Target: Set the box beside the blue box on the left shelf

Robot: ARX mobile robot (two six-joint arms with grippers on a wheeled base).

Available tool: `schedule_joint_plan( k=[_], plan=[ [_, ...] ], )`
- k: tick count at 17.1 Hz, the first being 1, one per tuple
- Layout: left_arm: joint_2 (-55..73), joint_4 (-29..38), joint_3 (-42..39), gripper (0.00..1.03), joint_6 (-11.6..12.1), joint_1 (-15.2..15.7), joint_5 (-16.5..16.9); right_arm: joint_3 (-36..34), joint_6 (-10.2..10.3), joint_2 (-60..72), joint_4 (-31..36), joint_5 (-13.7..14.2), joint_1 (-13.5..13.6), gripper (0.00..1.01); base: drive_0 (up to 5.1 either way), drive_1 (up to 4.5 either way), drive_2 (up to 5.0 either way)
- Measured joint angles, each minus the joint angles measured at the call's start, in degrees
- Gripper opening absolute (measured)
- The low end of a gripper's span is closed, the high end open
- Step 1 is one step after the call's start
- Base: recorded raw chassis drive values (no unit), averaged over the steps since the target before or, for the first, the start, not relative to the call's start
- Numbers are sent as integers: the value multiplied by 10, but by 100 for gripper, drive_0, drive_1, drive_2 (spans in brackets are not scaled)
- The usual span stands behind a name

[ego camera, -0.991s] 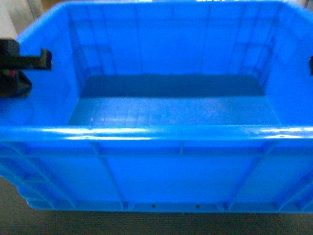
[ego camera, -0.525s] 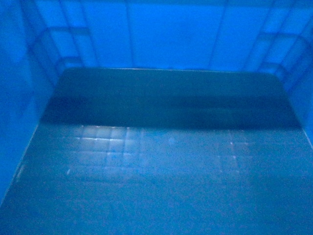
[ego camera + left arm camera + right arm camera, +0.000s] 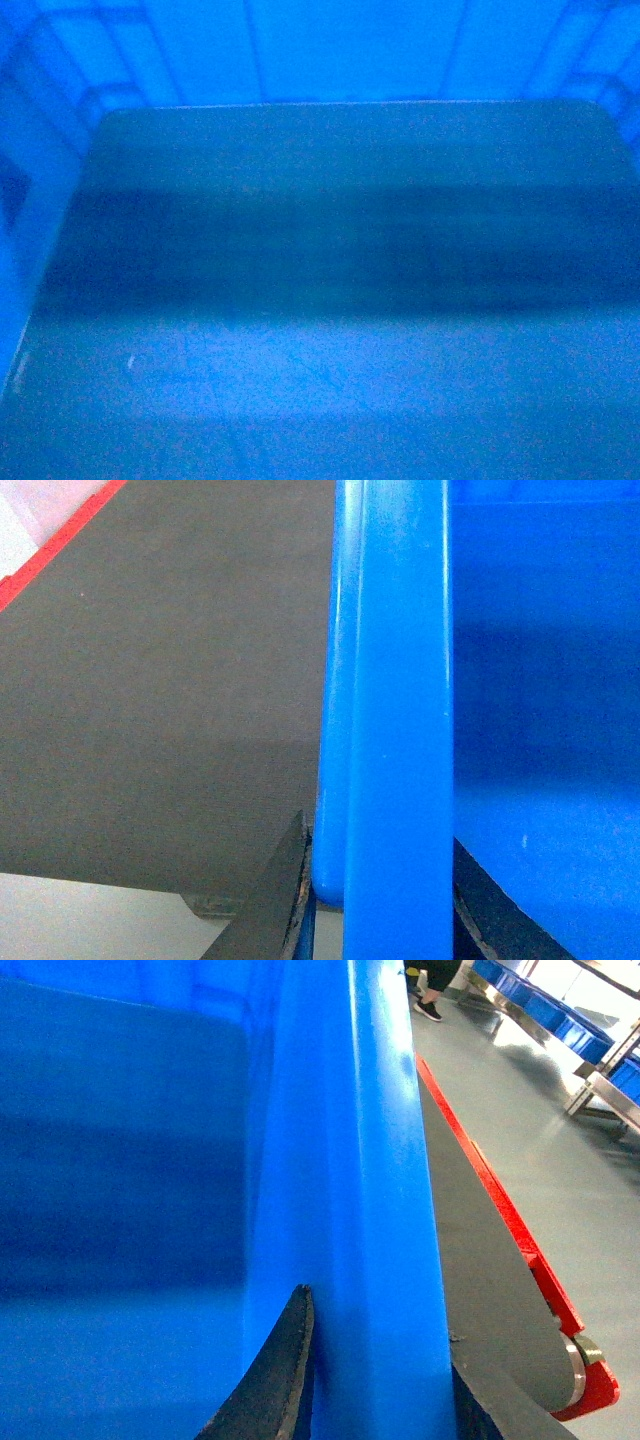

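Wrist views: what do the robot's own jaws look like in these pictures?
Only the finger ends show. In each wrist view two black, curved, blade-like fingers taper to thin tips, with pale scuffing along their edges. The right gripper's fingers look the same, dark and matte. No cables, markings or arm links are visible, and the head view shows no part of either arm.

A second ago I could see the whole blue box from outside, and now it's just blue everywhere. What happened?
The box came much nearer the head camera: its front wall and rim left the view, and only its floor and inner walls show. Both wrist views now show the left gripper and right gripper clamped over the side rims.
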Motion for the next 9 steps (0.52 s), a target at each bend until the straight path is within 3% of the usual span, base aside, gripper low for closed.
schedule_joint_plan(
  k=[6, 9],
  plan=[
    [1, 6, 0, 20, -3, 0, -2, -1, -5, 0, 4, 4, 0, 22, 0, 0, 0],
    [0, 7, 0, 20, -4, 0, -3, -1, -7, 0, 5, 4, 0, 22, -142, -142, -142]
  ],
)
